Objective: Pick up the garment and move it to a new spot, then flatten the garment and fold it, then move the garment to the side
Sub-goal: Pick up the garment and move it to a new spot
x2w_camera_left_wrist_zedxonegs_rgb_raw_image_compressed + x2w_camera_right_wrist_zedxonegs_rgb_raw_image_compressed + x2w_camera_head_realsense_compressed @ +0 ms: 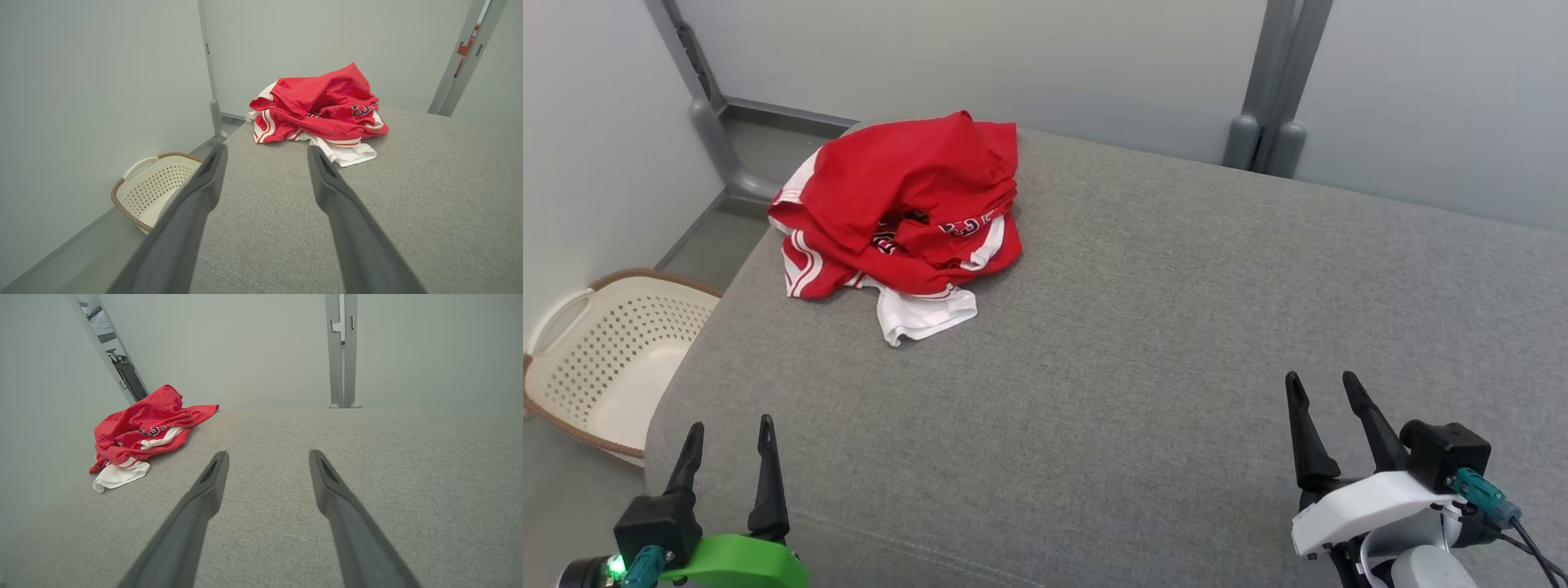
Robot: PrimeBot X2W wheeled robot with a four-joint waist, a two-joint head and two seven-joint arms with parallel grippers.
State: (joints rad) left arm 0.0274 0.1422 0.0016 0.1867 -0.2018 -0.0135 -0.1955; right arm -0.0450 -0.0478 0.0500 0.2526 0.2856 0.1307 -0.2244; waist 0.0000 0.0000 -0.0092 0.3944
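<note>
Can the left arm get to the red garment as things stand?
Likely yes. The left gripper, fingers spread and empty, points toward the red garment crumpled at the far left of the grey cushion; only bare cushion lies between. Reach itself unconfirmed.

A broad pad covered in grey woven fabric (1176, 327) takes up most of the room, with rounded edges and a stitched seam near its front edge. Plain pale grey wall panels (972, 57) close in behind it and along its left side (596, 147). Twin grey metal posts (1270, 98) stand side by side against the back wall. Another grey post with a curved foot (715, 139) stands in the far left corner. A strip of smooth grey floor (698, 245) runs between the pad and the left wall. On it, against the wall, sits a cream perforated plastic basket with a brown rim (637, 327). The light is soft and even, with only faint shadows.
</note>
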